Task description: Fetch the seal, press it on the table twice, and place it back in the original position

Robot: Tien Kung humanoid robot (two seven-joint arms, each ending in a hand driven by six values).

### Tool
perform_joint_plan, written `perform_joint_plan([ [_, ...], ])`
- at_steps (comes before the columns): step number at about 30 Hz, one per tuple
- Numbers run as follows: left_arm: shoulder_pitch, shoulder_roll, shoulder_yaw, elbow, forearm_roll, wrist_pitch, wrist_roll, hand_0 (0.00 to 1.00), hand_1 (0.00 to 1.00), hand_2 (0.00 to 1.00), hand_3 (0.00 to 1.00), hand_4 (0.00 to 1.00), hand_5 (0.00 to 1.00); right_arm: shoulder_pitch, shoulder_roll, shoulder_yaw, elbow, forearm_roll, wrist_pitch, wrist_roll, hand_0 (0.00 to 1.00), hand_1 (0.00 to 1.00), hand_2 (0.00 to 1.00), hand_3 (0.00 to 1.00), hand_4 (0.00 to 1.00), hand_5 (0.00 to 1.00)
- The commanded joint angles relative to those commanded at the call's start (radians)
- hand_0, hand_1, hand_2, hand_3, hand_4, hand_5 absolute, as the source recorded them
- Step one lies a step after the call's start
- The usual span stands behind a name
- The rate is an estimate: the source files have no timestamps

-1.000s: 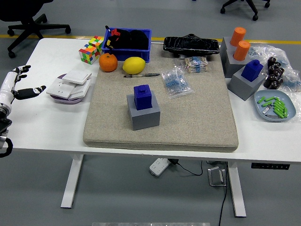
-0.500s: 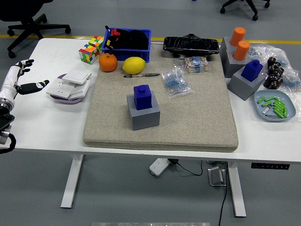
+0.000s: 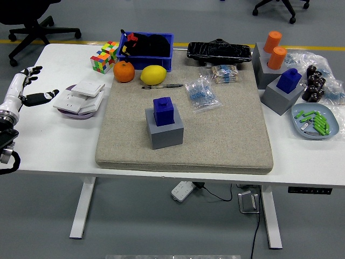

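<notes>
Hovering at your far left, the left robot hand (image 3: 24, 89) has fingers spread, holding nothing.
Your blue seal (image 3: 163, 110) sits on its gray block (image 3: 164, 132); the arm is cut off by the frame edge.

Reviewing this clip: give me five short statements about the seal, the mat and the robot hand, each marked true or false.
1. The blue seal sits on a gray block. True.
2. The left robot hand grips the seal. False: it is open at the table's left edge, far from the seal.
3. A pen lies on the mat near the lemon. True.
4. The orange is inside the blue bin. False: it sits outside, in front of the bin.
5. A right robot hand reaches over the mat. False: none is visible.
</notes>
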Motion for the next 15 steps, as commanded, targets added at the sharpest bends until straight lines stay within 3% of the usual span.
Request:
perform_joint_plan([
  [15,-0.004,0.004,0.003,-0.002,-0.002,0.002,-0.006,0.882,0.865,0.871,0.861,0.814,0.115,0.0,-0.005,-0.009,0.0,0.005,0.0,-0.001,0.721,0.681,0.647,0.615,0.716,0.517],
])
